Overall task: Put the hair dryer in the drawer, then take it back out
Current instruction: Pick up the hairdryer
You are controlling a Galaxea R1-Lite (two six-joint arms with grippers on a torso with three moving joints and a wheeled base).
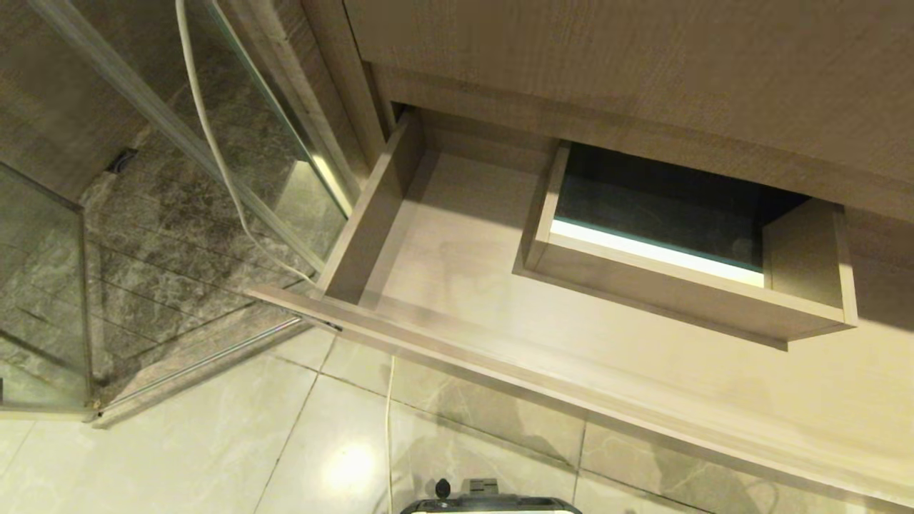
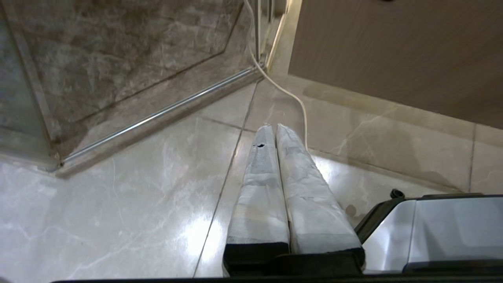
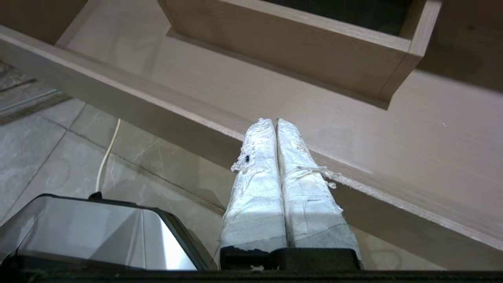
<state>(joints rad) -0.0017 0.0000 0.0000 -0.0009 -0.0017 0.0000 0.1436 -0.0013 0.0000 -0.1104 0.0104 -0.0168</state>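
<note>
The drawer [image 1: 500, 357] stands pulled out under the wood-grain cabinet, with a bare light floor and a boxed cutout [image 1: 685, 285] at its back right. The hair dryer is out of view in all three views. My right gripper [image 3: 274, 120] is shut on nothing, its white-wrapped fingers pressed together just in front of and above the drawer's front rim [image 3: 157, 106]. Over the tiled floor, away from the drawer, my left gripper [image 2: 274, 126] is shut and empty as well. Neither gripper shows in the head view.
A glass shower enclosure [image 1: 43, 300] with a metal floor rail [image 2: 157, 116] stands left of the drawer. A white cord [image 1: 207, 128] hangs along the glass and trails over the floor tiles [image 2: 290, 96]. My base [image 1: 493, 503] sits on the floor below the drawer front.
</note>
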